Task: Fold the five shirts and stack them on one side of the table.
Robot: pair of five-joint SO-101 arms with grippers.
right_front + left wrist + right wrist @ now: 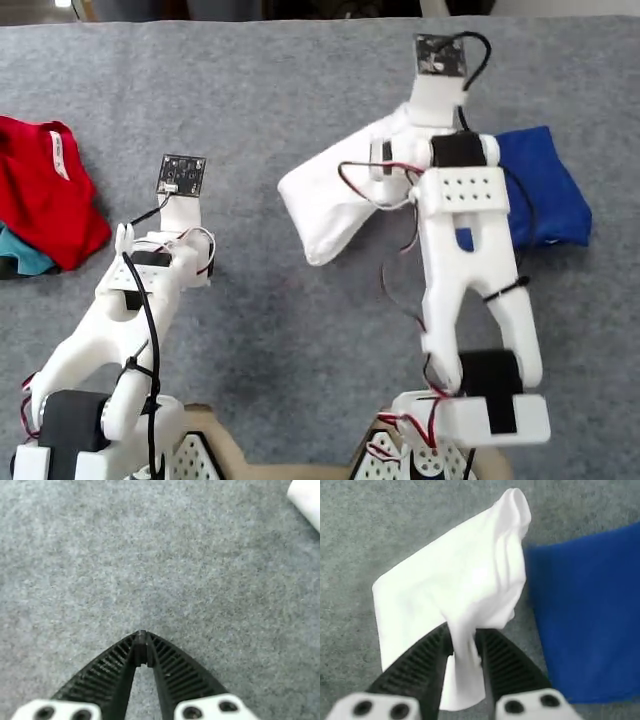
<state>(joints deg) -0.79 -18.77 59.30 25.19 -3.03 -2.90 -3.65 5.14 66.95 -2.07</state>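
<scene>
A white shirt hangs partly lifted near the table's middle, and my right gripper is shut on a bunched fold of it. Just beside it, toward the right edge, lies a folded blue shirt, which the right wrist view also catches. A red shirt lies crumpled at the far left, on top of a teal shirt. My left gripper is shut with nothing in it, low over bare grey cloth between the red and white shirts. A corner of the white shirt appears in the left wrist view.
A grey felt cover spreads over the whole table. The arm bases stand at the near edge. Open grey surface lies in front of the left arm and along the far side.
</scene>
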